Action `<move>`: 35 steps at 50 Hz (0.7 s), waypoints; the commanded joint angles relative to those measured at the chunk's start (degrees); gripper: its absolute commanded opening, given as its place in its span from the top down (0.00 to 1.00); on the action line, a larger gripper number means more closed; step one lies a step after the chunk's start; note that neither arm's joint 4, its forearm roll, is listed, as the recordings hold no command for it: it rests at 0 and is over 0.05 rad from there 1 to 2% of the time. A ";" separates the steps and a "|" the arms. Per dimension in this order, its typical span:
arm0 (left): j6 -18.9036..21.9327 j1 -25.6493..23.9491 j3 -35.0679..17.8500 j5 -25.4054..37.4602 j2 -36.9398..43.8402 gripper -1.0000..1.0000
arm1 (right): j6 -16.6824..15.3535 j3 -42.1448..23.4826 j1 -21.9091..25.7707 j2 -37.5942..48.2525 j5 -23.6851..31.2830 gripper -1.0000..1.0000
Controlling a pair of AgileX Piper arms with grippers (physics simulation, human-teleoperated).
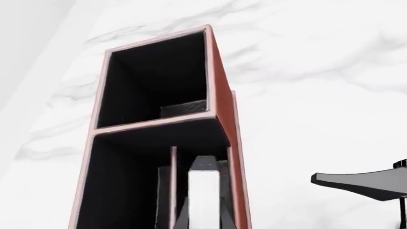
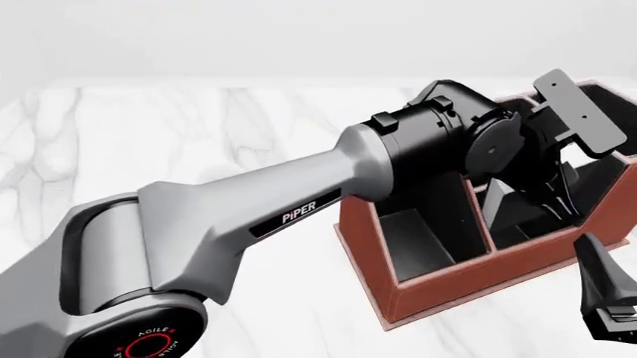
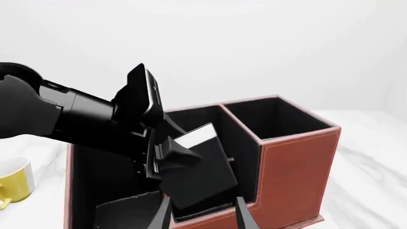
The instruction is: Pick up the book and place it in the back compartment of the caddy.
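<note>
Front view, nearest the camera: the left arm (image 2: 229,224) enters from the lower left and reaches diagonally across the marble table (image 2: 149,142) to the caddy (image 2: 438,287). At the lower right edge the right gripper (image 2: 602,287) hangs just outside the caddy's near wall; whether its fingers are parted or closed cannot be told.

Next, the caddy: reddish-brown walls, pale rim, black lining, dividers visible. The left gripper (image 3: 159,160) is lowered into it, its fingers clamped on the book (image 3: 200,174). In the right wrist view the book sits tilted, black cover facing out, white page edge uppermost, its lower end below the rim inside the back compartment (image 3: 210,210). The left wrist view shows the white page edge between the 2 dark fingers, within a narrow cell.

Beyond the caddy's left end, a yellow mug (image 3: 14,183) stands on the table, apart from the box
</note>
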 commanded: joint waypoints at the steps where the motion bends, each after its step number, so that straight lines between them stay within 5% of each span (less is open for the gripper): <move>1: 0.25 0.80 -1.94 -0.15 0.24 0.00 | 0.14 0.01 -0.03 0.00 0.02 0.00; 25: 0.28 1.50 8.41 -8.44 -7.34 0.00 | -0.01 0.03 -0.31 0.10 0.05 0.00; 35: 1.28 5.57 23.96 -17.31 -23.45 0.00 | 0.00 0.03 -0.33 0.15 0.02 0.00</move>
